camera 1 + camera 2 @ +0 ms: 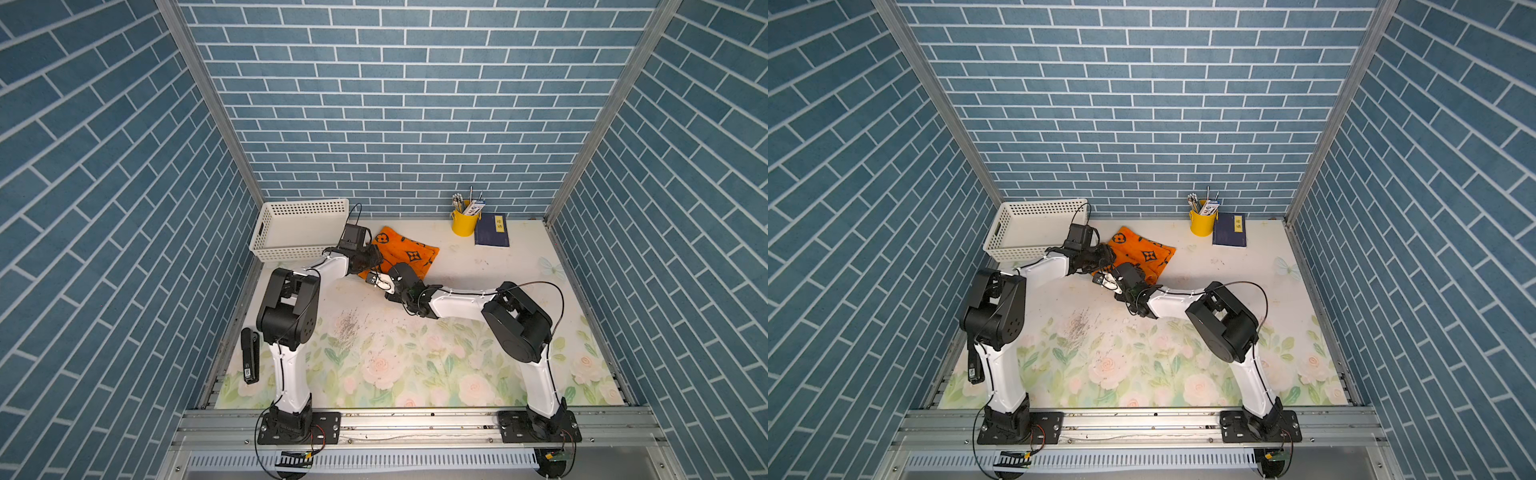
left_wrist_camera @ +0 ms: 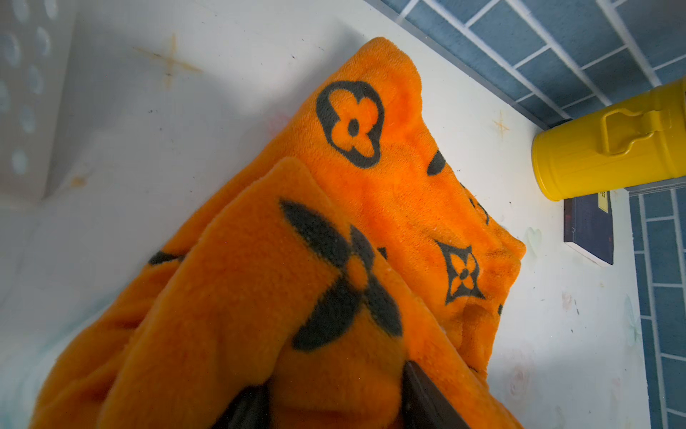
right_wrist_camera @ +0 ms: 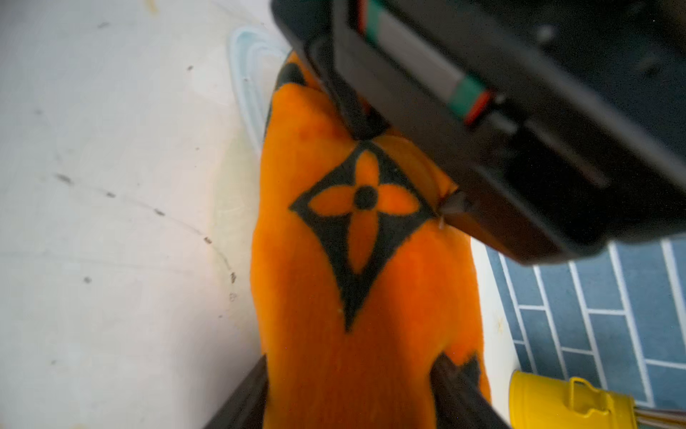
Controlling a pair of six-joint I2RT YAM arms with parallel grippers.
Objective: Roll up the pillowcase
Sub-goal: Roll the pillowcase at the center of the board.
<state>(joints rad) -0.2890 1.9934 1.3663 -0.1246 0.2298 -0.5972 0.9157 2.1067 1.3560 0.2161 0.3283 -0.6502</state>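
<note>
Both top views: pillowcase (image 1: pixel 409 249) lies back-left on the table (image 1: pixel 478 291), by the basket (image 1: pixel 299 228). Left arm (image 1: pixel 332 264) and right arm (image 1: pixel 453 301) meet at its near-left edge; the loose fabric lies beyond, back-right.

Left wrist: left fingers (image 2: pixel 427 401) part-open, clamped on a lifted fold. The flat remainder runs ahead toward the yellow cup (image 2: pixel 594 156).

Right wrist: right fingers (image 3: pixel 456 393) part-open, fabric fills the gap, which reads as a grip. The fold's long axis runs from them to the left fingers. Likely roll direction: across that axis, cupward.
</note>
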